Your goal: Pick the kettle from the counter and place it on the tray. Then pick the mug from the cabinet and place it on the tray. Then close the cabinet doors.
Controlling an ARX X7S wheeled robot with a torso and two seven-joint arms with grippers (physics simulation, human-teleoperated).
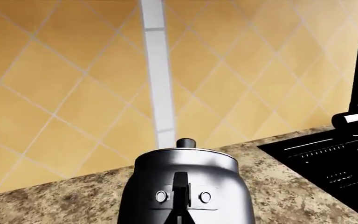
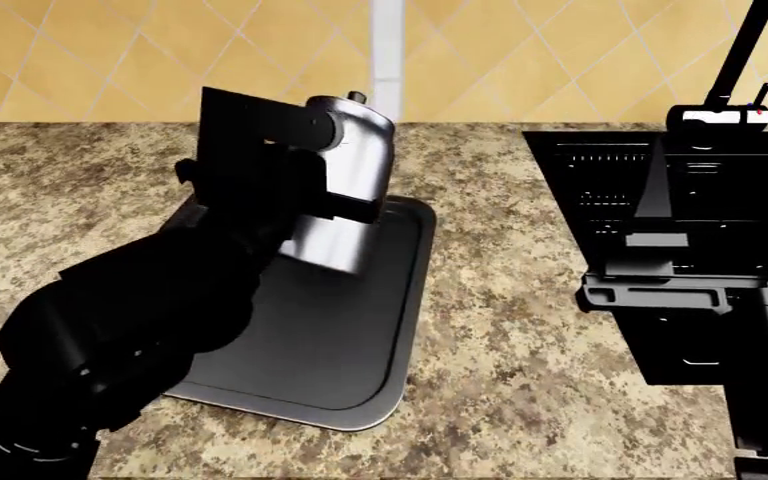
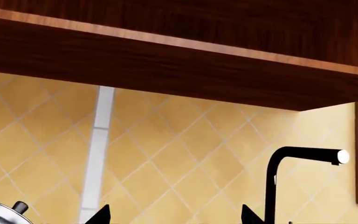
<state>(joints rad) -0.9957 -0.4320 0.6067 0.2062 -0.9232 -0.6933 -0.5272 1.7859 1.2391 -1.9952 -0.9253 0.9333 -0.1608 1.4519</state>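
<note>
Head view shows the kettle point(image 2: 344, 180) over the far end of the tray point(image 2: 357, 350), with the left arm bulked up right in front of it. It looks tilted and I can't tell whether its base is actually down on the tray or hanging just above it, though the lower part shows below the gripper. So I'd say step one is nearly done but not confirmed. The left gripper point(image 2: 307, 190) seems to be at the kettle's handle side, but its jaws are buried behind the arm, so whether it's clamped or loose I can't tell. The left wrist view only gives the kettle body and lid knob up close with the granite surface point(image 1: 54, 200) behind.

The right gripper point(image 3: 174, 215) shows just two dark fingertips, spread apart with nothing between them, pointed at the tiled wall under a wooden cabinet point(image 3: 179, 56).

Mug and cabinet doors: both left to do, and neither the mug nor the doors are visible anywhere.
</note>
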